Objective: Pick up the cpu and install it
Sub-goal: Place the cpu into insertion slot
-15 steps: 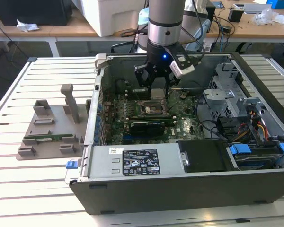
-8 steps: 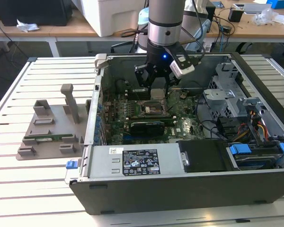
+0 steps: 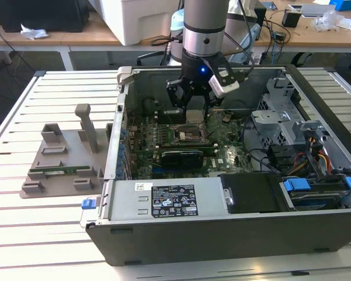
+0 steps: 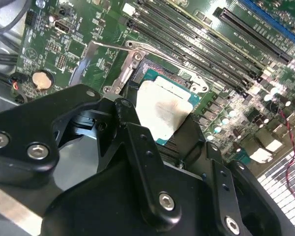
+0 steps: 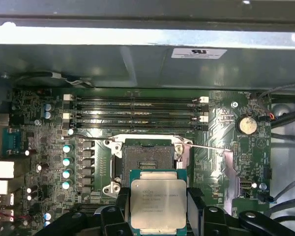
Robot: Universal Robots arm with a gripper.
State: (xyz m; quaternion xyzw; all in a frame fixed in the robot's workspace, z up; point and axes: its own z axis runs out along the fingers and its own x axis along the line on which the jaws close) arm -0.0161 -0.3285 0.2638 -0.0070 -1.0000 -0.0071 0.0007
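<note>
One cpu (image 5: 158,204), and the gripper (image 5: 158,199) has it pinched by two opposite edges, silver lid facing the first wrist view with the thin green rim showing all round. The black fingers (image 5: 122,202) sit hard against the sides of the chip, so the claw is clamped on it, not spread. In the exterior view the gripper (image 3: 195,113) hangs down inside the open computer case (image 3: 222,234), holding the cpu (image 3: 194,116) above the motherboard (image 3: 228,155), right by the socket (image 3: 184,134). The socket (image 5: 147,158) is uncovered, its frame flipped up and the thin metal lever (image 5: 211,146) sticking out sideways (you can see the bare contact bed, so nothing is seated in there). In the second wrist view the cpu (image 4: 162,110) looks close over the socket, apart from it as far as I can tell. Four memory slots (image 5: 137,113) run just beyond the socket, and a coin battery (image 5: 247,124) sits off to one side. Out on the slatted table (image 3: 23,234), at the exterior view's left, there's a grey tray (image 3: 64,158).
</note>
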